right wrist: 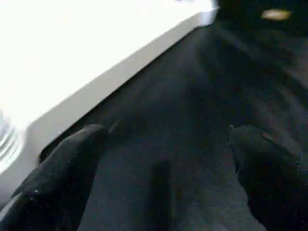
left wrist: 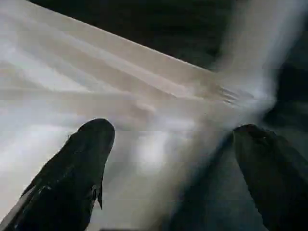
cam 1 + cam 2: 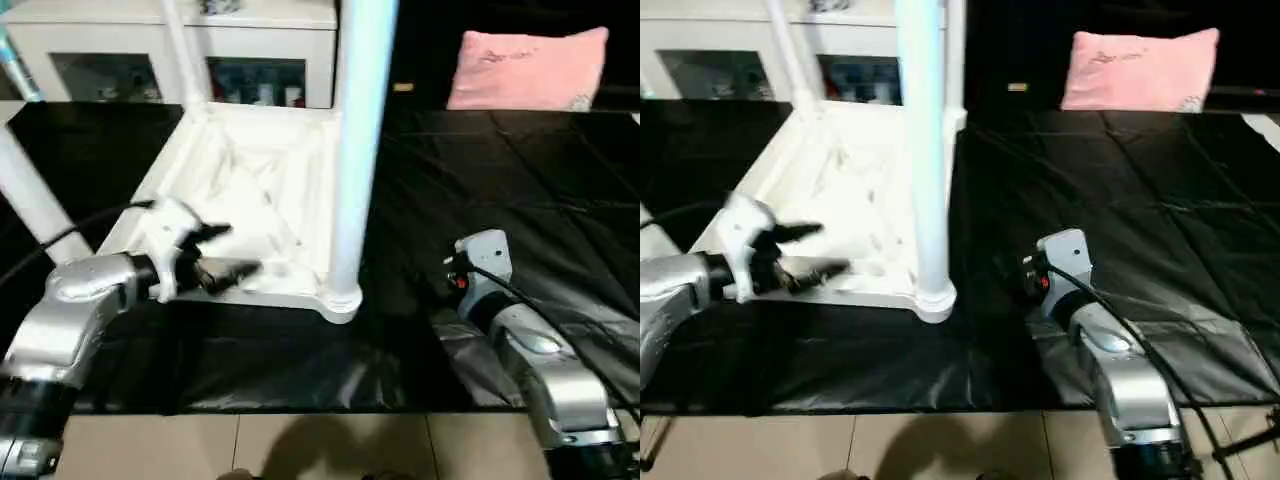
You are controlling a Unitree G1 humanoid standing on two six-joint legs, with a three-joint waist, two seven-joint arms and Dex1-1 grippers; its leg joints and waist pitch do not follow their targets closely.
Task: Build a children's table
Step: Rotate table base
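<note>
The upturned children's table top [image 3: 250,190] lies on the black sheet [image 3: 520,200], legs [image 3: 360,150] upright in its sockets. Both the left gripper [image 3: 222,255] and right gripper [image 1: 163,159] are wide and empty. Any loose leg should be pressed straight down.

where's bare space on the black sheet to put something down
The widest free patch is the black sheet between the upright leg at the tabletop corner and the pink pillow, beyond the right pincer. A narrower bare strip runs along the sheet's near edge. It is crowded at the tabletop's near rim, where the open left pincer hovers.
</note>
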